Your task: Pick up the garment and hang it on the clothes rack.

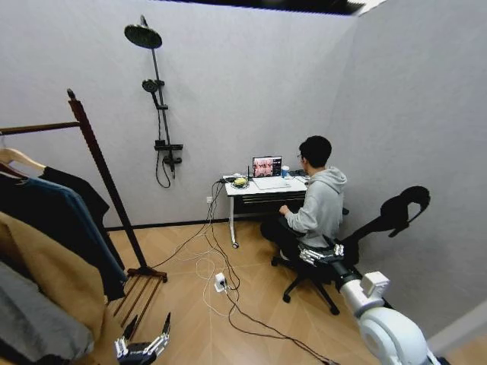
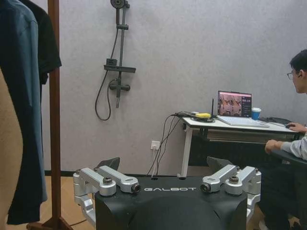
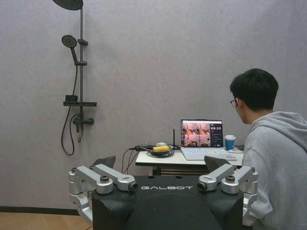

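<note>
Black jacket (image 1: 80, 190) hangs on the clothes rack (image 1: 103, 175), up and left of the left gripper (image 1: 142, 346). Both grippers, including the right gripper (image 1: 319, 255), are spread wide and empty. Hanging appears complete.

The room is evenly and softly lit from overhead, with no hard glare. The grey wall (image 1: 243, 106) looks brightest near its top in the head view and dims slightly toward the floor (image 1: 251, 304). The shower fitting (image 1: 156, 99) casts only a faint, diffuse shadow on the wall. The head view bends straight lines near its edges, so the rack post (image 1: 106, 186) leans and curves. Both wrist views are sharp and undistorted; the laptop screen (image 3: 201, 133) glows without washing out.
</note>
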{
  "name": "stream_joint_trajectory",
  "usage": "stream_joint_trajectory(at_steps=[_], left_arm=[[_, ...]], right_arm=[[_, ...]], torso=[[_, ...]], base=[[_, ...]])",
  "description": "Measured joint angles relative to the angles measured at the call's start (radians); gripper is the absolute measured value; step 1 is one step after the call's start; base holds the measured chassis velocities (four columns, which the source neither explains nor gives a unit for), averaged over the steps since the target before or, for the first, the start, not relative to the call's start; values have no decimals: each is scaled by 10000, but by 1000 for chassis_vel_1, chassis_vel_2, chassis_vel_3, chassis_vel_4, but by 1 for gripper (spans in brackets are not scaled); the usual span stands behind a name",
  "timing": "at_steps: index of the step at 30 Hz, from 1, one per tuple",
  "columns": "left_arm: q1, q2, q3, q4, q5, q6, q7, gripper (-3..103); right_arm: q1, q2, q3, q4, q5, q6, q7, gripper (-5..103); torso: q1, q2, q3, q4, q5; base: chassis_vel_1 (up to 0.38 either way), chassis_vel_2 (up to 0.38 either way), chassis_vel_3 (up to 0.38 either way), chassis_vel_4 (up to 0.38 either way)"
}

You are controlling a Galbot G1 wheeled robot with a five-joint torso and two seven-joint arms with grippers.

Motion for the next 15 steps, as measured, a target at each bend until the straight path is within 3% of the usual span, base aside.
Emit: stream_joint_trajectory(at_steps=[9,15], left_arm=[[0,0,-1,0,0,0,0,100],[0,0,0,0,0,0,0,100]], right_arm=[[156,9,-203,-72,-43,1,5,100],[187,-6,-229,-110,-46,1,23,100]], torso=[[1,-1,0,5,-3],[1,0,0,-3,-2]], base=[[192,-117,-121,175],[159,-137,-141,158]])
